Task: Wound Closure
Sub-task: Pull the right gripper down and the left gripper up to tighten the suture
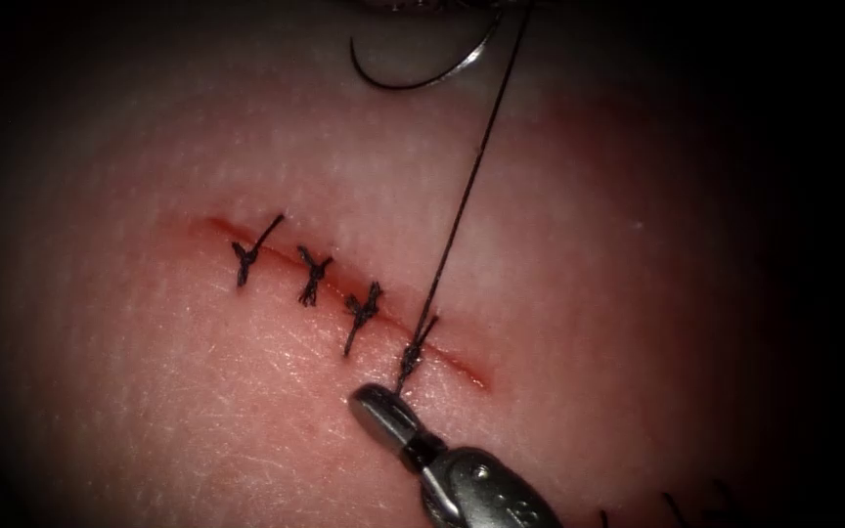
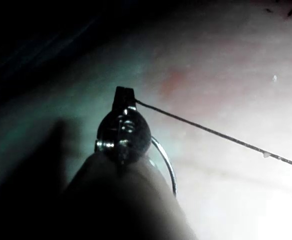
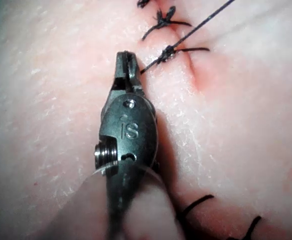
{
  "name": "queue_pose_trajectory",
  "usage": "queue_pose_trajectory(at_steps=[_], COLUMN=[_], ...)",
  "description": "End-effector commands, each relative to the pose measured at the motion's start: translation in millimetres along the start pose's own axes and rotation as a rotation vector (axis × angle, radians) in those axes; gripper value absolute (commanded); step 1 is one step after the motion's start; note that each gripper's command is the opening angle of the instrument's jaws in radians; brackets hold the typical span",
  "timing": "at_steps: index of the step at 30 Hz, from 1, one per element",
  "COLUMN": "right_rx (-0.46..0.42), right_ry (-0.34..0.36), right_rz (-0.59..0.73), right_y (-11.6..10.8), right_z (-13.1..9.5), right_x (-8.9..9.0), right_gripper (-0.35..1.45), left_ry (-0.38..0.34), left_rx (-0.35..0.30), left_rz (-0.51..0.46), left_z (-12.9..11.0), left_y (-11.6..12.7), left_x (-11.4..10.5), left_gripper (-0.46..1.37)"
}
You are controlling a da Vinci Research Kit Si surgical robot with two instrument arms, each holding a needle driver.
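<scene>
The right hand (image 1: 376, 403) pinches the short end of the thread (image 1: 466, 186) at the newest knot, and the left hand (image 2: 124, 97) holds the long end pulled tight.

The curved needle (image 1: 422, 73) hangs up at the far edge of the tissue (image 1: 638, 293), out of the flesh, with its point curling free. In the left wrist view it hooks down beside the left hand, whose two halves are closed on the thread just where it leaves them. From there the thread runs straight down to the fourth knot (image 1: 413, 352), which sits on the cut (image 1: 344, 288) near its right end. The right hand's halves are closed on the little tail just below that knot. Three more knots (image 1: 313, 274) sit in a row on the cut to the left. Cut ends of thread (image 3: 196, 205) lie on the tissue near the right hand's shaft.
</scene>
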Motion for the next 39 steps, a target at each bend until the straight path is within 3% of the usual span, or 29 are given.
queue_pose_trajectory(at_steps=[1,9,16,23,29,30,32,33,37,39], right_rx=[0.017,0.121,0.141,0.122,0.056,0.019,-0.004,-0.017,-0.037,-0.043], right_ry=[-0.004,-0.077,-0.116,-0.121,-0.074,-0.055,-0.023,-0.002,0.038,0.042], right_rz=[-0.037,-0.273,-0.383,-0.389,-0.329,-0.292,-0.21,-0.171,-0.093,-0.055], right_y=[0.4,-2.1,-3.8,-3.7,-3.2,-3.0,-2.7,-2.3,-1.1,-0.6], right_z=[0.0,-0.3,0.1,0.2,0.0,0.0,-0.2,-0.3,-0.8,-1.1], right_x=[0.0,0.2,0.4,0.4,0.9,1.1,1.5,2.0,3.1,3.4], right_gripper=[-0.35,-0.35,-0.35,-0.35,-0.35,-0.31,0.1,0.46,0.91,0.95], left_ry=[0.001,0.004,0.008,0.016,0.019,0.017,0.013,0.01,0.006,0.006], left_rx=[-0.001,-0.002,0.0,0.0,-0.002,-0.002,-0.001,-0.003,-0.014,-0.023], left_rz=[0.001,0.011,0.017,0.013,0.018,0.01,0.001,-0.008,-0.018,-0.022], left_z=[0.0,0.3,0.4,0.1,-0.4,-0.6,-1.0,-1.5,-3.1,-4.1], left_y=[0.0,-0.7,-1.0,-1.3,-0.9,-0.6,-0.2,0.1,0.9,1.4], left_x=[-0.1,-0.4,-0.4,-0.2,-0.1,0.0,0.2,0.4,1.1,1.4], left_gripper=[-0.35,-0.35,-0.35,-0.35,-0.35,-0.35,-0.35,-0.35,-0.35,-0.35])
